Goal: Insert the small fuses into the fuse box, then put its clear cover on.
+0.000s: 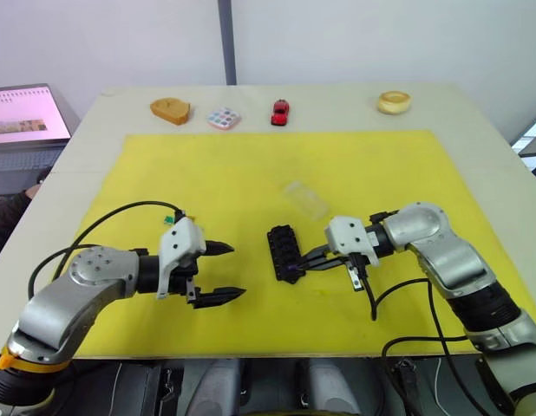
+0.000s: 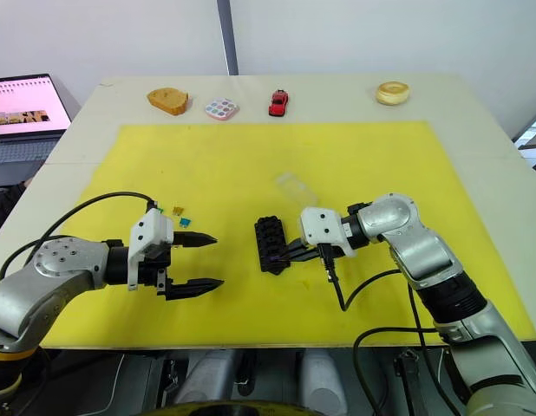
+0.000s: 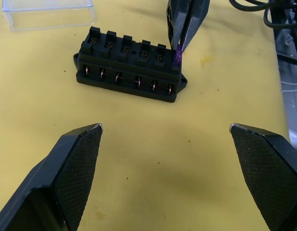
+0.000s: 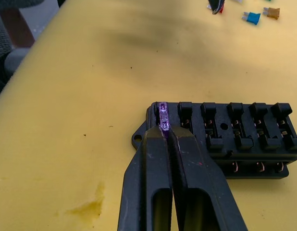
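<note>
Pinched in the right gripper [image 4: 163, 126], purple fuse [image 4: 162, 111] at the box's [image 4: 225, 132] end slot, best pressed straight down; left gripper [image 1: 218, 271] wide open, empty.

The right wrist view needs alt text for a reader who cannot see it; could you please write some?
The right pincer, shut on a purple fuse, holds it at the end slot of the black fuse box on the yellow mat. The other slots look empty; blue and amber fuses lie farther off.
</note>
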Available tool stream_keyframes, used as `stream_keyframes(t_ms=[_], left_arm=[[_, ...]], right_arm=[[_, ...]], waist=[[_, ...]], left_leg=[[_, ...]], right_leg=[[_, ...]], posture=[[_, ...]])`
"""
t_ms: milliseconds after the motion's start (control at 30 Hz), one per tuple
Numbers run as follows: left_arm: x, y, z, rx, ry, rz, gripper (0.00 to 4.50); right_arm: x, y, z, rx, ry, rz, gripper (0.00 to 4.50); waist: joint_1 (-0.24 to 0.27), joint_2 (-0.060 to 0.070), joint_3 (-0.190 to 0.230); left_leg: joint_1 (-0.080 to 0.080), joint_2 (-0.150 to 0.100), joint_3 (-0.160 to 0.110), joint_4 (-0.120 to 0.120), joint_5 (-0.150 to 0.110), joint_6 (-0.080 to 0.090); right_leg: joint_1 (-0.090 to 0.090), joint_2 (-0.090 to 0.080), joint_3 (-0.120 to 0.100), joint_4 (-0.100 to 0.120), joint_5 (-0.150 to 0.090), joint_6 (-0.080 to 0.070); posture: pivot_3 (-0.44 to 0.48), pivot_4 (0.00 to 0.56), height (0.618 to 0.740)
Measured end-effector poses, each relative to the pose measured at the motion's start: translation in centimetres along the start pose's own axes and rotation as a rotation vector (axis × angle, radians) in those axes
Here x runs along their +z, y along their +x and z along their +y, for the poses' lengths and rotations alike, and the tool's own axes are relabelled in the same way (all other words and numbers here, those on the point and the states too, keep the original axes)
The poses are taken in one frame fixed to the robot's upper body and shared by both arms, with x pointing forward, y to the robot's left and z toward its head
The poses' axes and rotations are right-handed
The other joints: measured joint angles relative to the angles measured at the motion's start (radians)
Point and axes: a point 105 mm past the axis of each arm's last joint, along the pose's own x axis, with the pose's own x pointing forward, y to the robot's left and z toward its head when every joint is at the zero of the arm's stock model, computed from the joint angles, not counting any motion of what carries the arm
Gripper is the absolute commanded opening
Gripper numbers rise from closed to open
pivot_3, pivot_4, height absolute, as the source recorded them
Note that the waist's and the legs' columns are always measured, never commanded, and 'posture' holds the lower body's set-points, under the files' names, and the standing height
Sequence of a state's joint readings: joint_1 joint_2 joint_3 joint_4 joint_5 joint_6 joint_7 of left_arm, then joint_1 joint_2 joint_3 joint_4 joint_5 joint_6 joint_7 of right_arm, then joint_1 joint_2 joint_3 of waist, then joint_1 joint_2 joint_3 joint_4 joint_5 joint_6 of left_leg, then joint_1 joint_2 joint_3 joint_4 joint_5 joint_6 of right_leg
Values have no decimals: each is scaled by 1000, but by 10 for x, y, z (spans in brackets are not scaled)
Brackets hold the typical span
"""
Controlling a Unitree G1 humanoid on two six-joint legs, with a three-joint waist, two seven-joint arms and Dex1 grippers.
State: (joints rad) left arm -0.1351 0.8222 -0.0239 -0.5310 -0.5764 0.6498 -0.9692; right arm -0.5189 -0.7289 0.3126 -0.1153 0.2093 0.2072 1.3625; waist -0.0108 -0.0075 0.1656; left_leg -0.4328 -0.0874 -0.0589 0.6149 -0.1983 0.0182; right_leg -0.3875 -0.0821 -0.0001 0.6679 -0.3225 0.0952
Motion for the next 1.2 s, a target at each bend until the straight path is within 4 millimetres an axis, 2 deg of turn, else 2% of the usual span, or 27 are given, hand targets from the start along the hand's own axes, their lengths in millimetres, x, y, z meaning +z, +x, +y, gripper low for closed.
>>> stream_keyframes(t_ms=[333, 367, 400, 567, 1100, 1200], left_arm=[[1, 0, 2, 9, 1, -3, 4442], [1, 0, 2, 10, -1, -3, 4500], [0, 0, 3, 10, -2, -4, 4500], [0, 0, 3, 10, -4, -7, 4500], [-4, 0, 4, -2, -27, -4, 4500], [0, -1, 7, -7, -11, -10, 4500]], right_arm=[[0, 1, 0, 0, -4, 11, 0], [0, 1, 0, -1, -4, 11, 664], [-1, 1, 0, -5, -2, 11, 910], [-1, 2, 0, -3, 11, 7, 3198], [7, -14, -8, -53, 116, -60, 3198], [17, -13, -12, -63, 153, -108, 2364]], waist=[[0, 0, 0], [0, 0, 0], [0, 0, 0], [1, 0, 0], [1, 0, 0], [1, 0, 0]], left_leg=[[2, 0, 0, 0, 0, 0], [2, 0, 0, 0, 0, 0], [2, 0, 0, 0, 0, 0], [2, 0, 0, 0, 0, 0], [2, 0, 0, 0, 0, 0], [2, 0, 0, 0, 0, 0]], right_leg=[[1, 0, 0, 0, 0, 0], [2, 0, 0, 0, 0, 0], [2, 0, 0, 0, 0, 0], [2, 0, 0, 0, 0, 0], [2, 0, 0, 0, 0, 0], [2, 0, 0, 0, 0, 0]], posture=[[0, 150, 740], [0, 150, 740], [0, 150, 740], [0, 150, 740], [0, 150, 740], [0, 150, 740]])
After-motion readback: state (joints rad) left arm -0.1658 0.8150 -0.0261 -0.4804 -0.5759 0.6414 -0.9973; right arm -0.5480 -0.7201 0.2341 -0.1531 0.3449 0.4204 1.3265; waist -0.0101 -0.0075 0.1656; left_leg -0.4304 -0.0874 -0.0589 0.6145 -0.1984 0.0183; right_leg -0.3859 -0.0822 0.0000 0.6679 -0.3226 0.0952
